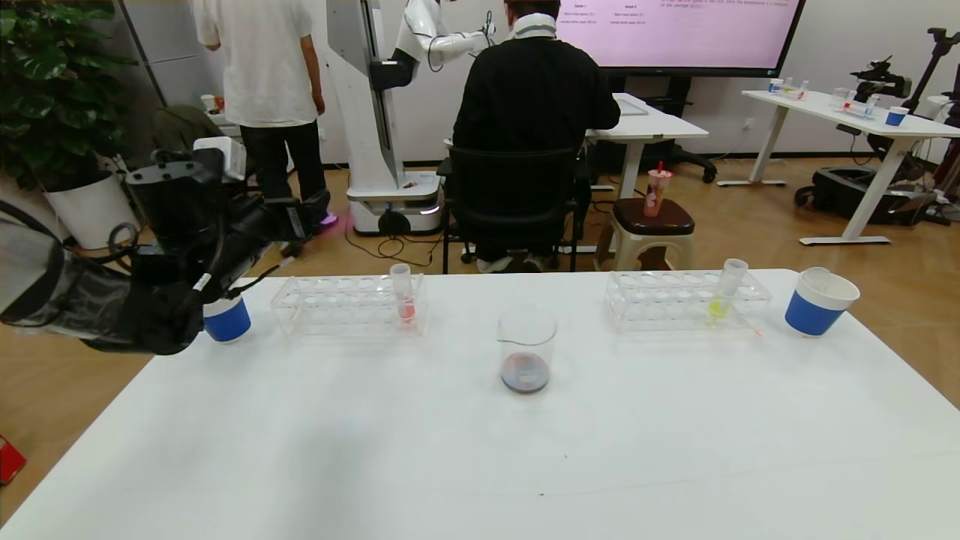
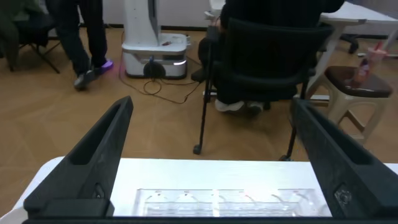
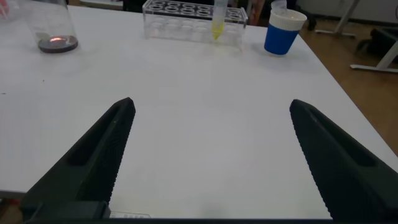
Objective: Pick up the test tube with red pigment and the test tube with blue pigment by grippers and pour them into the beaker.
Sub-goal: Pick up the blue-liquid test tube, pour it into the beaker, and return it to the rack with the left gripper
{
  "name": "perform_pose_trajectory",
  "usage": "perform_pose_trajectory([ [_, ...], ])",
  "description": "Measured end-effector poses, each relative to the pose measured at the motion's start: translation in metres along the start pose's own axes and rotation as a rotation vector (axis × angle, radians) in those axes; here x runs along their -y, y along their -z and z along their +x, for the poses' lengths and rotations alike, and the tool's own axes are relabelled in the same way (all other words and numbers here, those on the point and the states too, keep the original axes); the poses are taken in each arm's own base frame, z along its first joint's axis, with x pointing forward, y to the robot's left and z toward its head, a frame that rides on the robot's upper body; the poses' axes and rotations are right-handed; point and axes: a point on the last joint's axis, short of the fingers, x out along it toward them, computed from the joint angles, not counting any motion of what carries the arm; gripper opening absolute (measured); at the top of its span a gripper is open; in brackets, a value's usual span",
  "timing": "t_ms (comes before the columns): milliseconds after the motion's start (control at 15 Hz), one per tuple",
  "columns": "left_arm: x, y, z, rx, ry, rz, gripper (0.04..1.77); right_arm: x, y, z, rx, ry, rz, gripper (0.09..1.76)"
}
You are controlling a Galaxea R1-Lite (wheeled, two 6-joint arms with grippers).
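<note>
The beaker (image 1: 526, 349) stands mid-table with a dark red-blue pool at its bottom; it also shows in the right wrist view (image 3: 56, 28). No cyan-blue tube is in view. My left gripper (image 2: 211, 104) is open and empty, raised at the table's far left over the left rack (image 2: 230, 202); its arm (image 1: 176, 247) shows in the head view. My right gripper (image 3: 211, 104) is open and empty above bare table at the near right, and it is outside the head view.
The left rack (image 1: 349, 304) holds a pinkish-red tube (image 1: 405, 300). The right rack (image 1: 686, 300) holds a yellow-green tube (image 1: 722, 296). Blue-and-white paper cups stand at far left (image 1: 226, 321) and far right (image 1: 817, 301). A seated person and chair (image 1: 517, 195) are beyond the table.
</note>
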Motion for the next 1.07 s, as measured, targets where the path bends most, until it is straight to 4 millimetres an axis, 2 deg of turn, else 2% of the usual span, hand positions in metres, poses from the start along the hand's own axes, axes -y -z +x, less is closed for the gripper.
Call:
perform_pose_trajectory([
  [267, 0.017, -0.04, -0.029, 0.077, 0.042, 0.068, 1.75, 0.0, 0.0, 0.0, 0.0, 0.0, 0.0, 1.74],
  [467, 0.015, -0.077, -0.068, 0.111, 0.015, 0.159, 1.75, 0.0, 0.0, 0.0, 0.0, 0.0, 0.0, 1.74],
  [667, 0.009, -0.109, -0.124, 0.089, -0.031, 0.195, 1.75, 0.0, 0.0, 0.0, 0.0, 0.0, 0.0, 1.74],
  [800, 0.003, -0.125, -0.168, 0.087, -0.046, 0.199, 1.75, 0.0, 0.0, 0.0, 0.0, 0.0, 0.0, 1.74],
  [933, -0.002, -0.132, -0.214, 0.098, -0.056, 0.199, 1.75, 0.0, 0.0, 0.0, 0.0, 0.0, 0.0, 1.74],
  [1067, -0.007, -0.131, -0.257, 0.102, -0.06, 0.198, 1.75, 0.0, 0.0, 0.0, 0.0, 0.0, 0.0, 1.74],
])
